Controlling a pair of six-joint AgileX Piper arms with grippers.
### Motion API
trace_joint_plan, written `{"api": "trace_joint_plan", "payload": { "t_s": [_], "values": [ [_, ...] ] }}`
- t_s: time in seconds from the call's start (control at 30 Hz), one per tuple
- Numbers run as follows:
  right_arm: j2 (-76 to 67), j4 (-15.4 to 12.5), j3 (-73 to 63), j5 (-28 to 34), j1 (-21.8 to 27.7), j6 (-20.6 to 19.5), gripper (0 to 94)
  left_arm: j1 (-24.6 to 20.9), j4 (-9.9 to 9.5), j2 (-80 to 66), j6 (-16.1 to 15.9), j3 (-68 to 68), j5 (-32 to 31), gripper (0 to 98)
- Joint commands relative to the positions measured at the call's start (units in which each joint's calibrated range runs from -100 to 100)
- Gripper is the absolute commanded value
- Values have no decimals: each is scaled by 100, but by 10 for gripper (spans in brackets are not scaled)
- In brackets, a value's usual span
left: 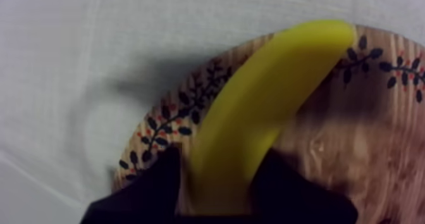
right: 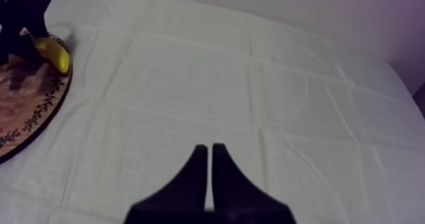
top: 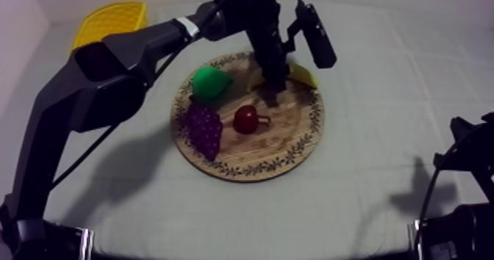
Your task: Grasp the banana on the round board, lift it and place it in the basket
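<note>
Left gripper closing on banana on board; near end hidden.

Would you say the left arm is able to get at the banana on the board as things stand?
Probably yes: the left end effector sits down at the banana on the board, one finger on each side of it; the pear, grapes and small red fruit lie clear of it.

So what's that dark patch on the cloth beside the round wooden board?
Top view: the left arm's shadow on the grey-white cloth; left wrist view: another shadow on the cloth beyond the round wooden board's rim.
</note>
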Motion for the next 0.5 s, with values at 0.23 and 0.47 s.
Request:
{"api": "trace_joint_plan", "payload": {
  "t_s": [0.23, 0.47],
  "values": [
    [-2, -3, -3, 1, 2, 0, 3, -9, -9, 47, 6, -84, 33, 128],
    [-2, -3, -3, 1, 2, 0, 3, -5, -14, 46, 28, -98, 40, 46]
  ]
}}
